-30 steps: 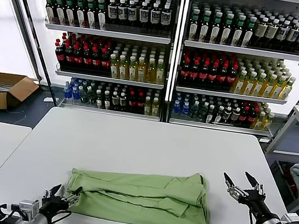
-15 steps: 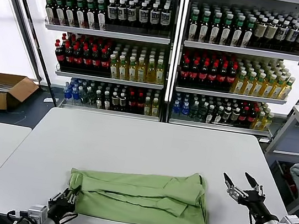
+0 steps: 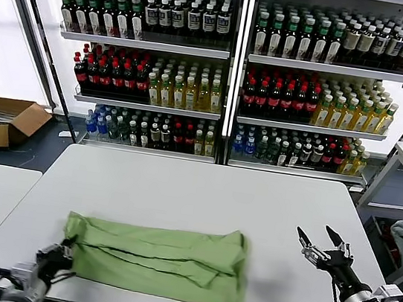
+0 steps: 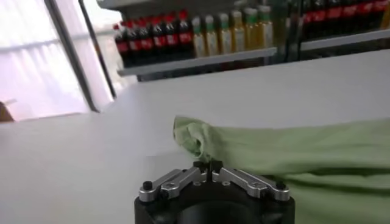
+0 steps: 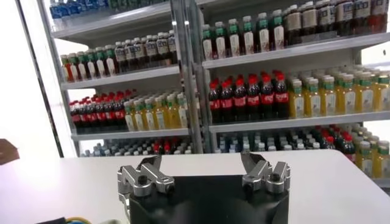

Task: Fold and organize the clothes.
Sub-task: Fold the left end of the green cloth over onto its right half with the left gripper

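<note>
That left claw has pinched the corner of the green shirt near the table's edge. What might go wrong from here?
1. The left gripper is shut on only a small bunch at the corner of the shirt, so the fabric could slip free as it pulls.
2. The shirt lies close to the near edge of the table; more dragging might send part of it over.
3. The right gripper hangs open, apart from the shirt, so nothing keeps the folds from coming undone.

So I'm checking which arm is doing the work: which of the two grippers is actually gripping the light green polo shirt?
The left gripper: shut on the light green polo shirt at its near-left end; the right gripper is open, apart.
</note>
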Robot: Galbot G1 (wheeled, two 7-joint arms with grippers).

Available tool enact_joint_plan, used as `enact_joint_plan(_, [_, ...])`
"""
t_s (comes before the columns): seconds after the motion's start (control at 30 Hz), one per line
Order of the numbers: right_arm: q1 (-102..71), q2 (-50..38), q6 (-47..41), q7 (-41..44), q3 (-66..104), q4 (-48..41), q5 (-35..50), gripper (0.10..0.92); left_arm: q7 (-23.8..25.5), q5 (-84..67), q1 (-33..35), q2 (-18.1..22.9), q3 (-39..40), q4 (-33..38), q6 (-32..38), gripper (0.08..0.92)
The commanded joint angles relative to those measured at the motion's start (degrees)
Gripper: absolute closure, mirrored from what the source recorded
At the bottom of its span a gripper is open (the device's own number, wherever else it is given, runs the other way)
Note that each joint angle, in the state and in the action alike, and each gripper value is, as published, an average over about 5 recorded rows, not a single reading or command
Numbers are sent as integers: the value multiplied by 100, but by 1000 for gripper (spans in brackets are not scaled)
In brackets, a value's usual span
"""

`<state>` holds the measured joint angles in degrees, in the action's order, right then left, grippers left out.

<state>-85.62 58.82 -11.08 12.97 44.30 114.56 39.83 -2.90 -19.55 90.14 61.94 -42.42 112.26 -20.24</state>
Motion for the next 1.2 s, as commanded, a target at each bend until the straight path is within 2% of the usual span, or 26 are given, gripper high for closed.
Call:
enact_joint_plan(0.03, [15,-6,24,-9,-10,39,47,203,879,-167,-563,-1874,-1921,-2059,825,907])
enact_joint_plan(0.1, [-5,-13,29,-17,2,63,48,203,886,-232,-618,-2017,-1964,-2075,826,907])
enact_joint_plan(0.2, [-30,-12,32,-32,20,102,46,203,859,-330,-578,-1932,-1898,-1514,713,907])
enact_joint_plan(0.4, [-47,13,21,-58,28,150,25,203,643,-646,-441,-1077,-1157,382,241,907])
enact_joint_plan(0.5, [-88,24,16,-51,51,168,16,203,485,-680,-446,-651,-425,924,191,907])
enact_joint_plan(0.7, [-179,76,26,-16,73,98,-39,203,194,-685,-483,-67,850,1231,152,907])
enact_joint_plan(1.2, [-190,102,34,-16,56,18,-85,203,71,-573,-416,703,2205,1011,-248,907])
